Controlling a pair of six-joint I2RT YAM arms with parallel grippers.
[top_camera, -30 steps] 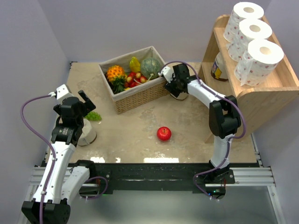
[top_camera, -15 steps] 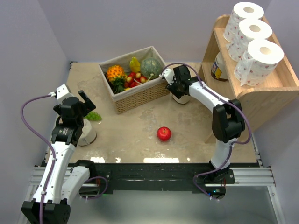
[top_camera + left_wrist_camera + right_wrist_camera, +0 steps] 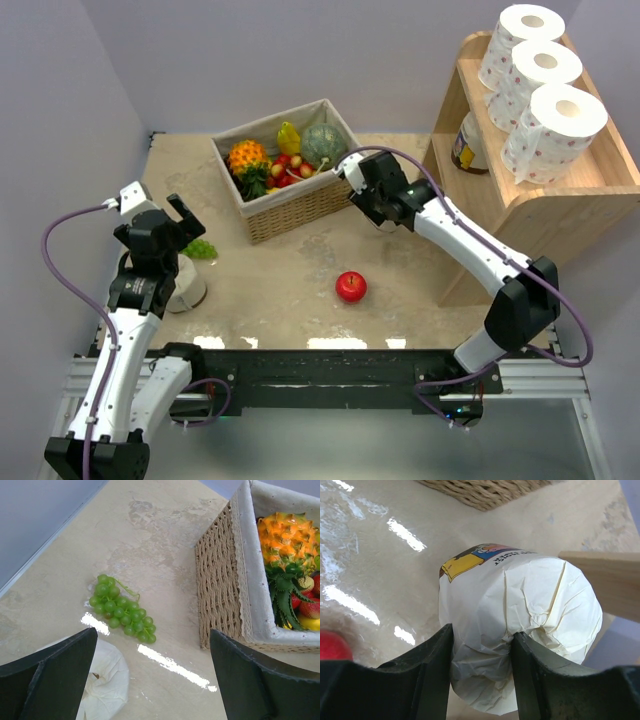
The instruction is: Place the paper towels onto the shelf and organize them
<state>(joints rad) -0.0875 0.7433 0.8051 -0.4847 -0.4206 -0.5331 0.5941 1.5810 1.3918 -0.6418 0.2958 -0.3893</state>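
Shelf (image 3: pixel 560 200) edge just right of the right gripper (image 3: pixel 482 632), three dotted rolls (image 3: pixel 540 70) on its top tier, open table (image 3: pixel 290 290) left toward the apple (image 3: pixel 350 286), basket (image 3: pixel 300 212) wall close ahead, right gripper pinching a wrapped roll (image 3: pixel 520 610), left gripper (image 3: pixel 153 640) spread wide over another roll (image 3: pixel 107 680), grapes (image 3: pixel 122 611) ahead.

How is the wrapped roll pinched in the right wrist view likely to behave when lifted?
Probably soft: the wrapped roll creases and dents inward where the fingers press. Likely light for its size, being a paper roll. It looks round, so if released on its side on the glossy table it could roll.
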